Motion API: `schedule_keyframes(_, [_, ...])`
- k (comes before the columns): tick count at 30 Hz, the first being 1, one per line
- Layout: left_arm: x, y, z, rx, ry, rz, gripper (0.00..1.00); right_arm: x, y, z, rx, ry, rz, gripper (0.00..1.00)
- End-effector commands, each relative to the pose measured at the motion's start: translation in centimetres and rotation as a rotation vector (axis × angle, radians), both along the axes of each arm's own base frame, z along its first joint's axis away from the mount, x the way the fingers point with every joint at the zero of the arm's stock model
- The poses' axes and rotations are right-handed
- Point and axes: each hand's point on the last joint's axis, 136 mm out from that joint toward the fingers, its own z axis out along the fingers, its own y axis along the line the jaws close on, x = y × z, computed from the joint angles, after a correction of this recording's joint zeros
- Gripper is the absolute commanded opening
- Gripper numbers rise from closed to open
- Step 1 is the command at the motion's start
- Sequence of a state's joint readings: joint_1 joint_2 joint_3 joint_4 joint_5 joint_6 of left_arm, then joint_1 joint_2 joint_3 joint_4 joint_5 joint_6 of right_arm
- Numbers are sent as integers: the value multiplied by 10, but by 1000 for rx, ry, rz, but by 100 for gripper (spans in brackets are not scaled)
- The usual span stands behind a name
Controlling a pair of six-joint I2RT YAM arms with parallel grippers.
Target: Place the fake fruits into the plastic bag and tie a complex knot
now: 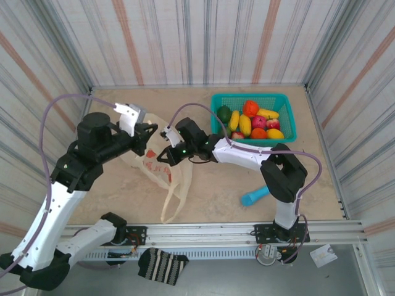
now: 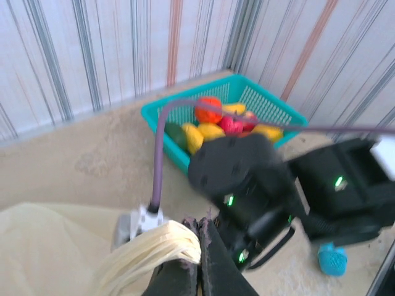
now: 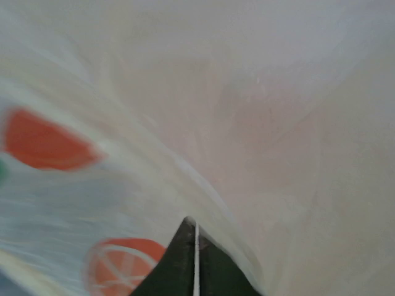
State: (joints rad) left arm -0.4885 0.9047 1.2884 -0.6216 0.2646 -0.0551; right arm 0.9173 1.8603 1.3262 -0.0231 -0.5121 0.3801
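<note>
Left of the basket (image 1: 285, 102), your left jaws are clenched on a bunched strip of the bag (image 1: 157, 168), which hangs from them. Nearer the basket, your right jaws are pressed together against the bag's film; you cannot tell whether they pinch it. The fruits (image 1: 247, 123) sit in the basket.

Bag (image 1: 154, 165) mid-table, left of basket (image 1: 250, 95) (back right, fruits (image 1: 247, 125) in it); 1 stick (image 1: 255, 196) front right of bag.
</note>
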Motion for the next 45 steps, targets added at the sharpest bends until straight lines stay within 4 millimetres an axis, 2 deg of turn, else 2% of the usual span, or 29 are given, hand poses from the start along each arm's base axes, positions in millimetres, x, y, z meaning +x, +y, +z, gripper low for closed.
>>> schedule_keyframes(1, [0,-5,29,-33,-55,-17,0,8,14,6,8,-144,-28,16])
schedule_keyframes(3, [-3,-10,37,-60,-54,-46,0,21,11,-3,-81,-222,-107,29])
schedule_keyframes(5, [-4,-12,40,-68,-54,-58,0,27,7,6,-80,-279,-142,39])
schedule_keyframes(8, [-3,-7,37,-45,-54,-31,0,43,-14,28,-98,-403,-225,58])
schedule_keyframes(10, [-6,-7,34,-43,-56,-46,0,64,-32,33,-151,-433,-293,60])
schedule_keyframes(12, [-10,-12,30,-47,-50,-82,0,78,-39,38,-138,-421,-325,61])
schedule_keyframes(14, [-14,-19,29,-71,-53,-125,0,84,-32,44,-100,-398,-321,60])
schedule_keyframes(17, [-18,-28,31,-116,-44,-180,0,92,-8,44,-63,-373,-311,59])
schedule_keyframes(20, [-26,-35,35,-173,-34,-238,0,113,9,44,-62,-414,-382,60])
schedule_keyframes(22, [-30,-39,27,-186,3,-263,0,135,5,64,-17,-469,-485,61])
schedule_keyframes(23, [-33,-39,21,-192,24,-272,0,150,-1,84,35,-490,-550,62])
schedule_keyframes(26, [-49,-42,-1,-204,78,-334,0,191,-34,141,160,-508,-740,63])
schedule_keyframes(29, [-70,-50,-22,-213,153,-446,0,216,-60,185,251,-534,-833,65])
schedule_keyframes(31, [-78,-53,-41,-198,230,-487,0,225,-73,203,286,-551,-861,65])
schedule_keyframes(33, [-82,-55,-61,-175,314,-513,0,233,-87,213,307,-546,-892,66])
schedule_keyframes(35, [-87,-58,-75,-162,385,-542,0,239,-99,216,318,-535,-911,67])
schedule_keyframes(38, [-80,-57,-87,-133,427,-519,0,243,-104,208,301,-492,-886,68])
schedule_keyframes(40, [-64,-50,-84,-115,388,-438,0,239,-99,198,279,-466,-833,68])
schedule_keyframes(42, [-40,-38,-69,-123,319,-331,0,233,-93,182,231,-440,-783,67])
schedule_keyframes(45, [0,-16,-53,-103,227,-129,0,217,-81,150,153,-378,-682,66])
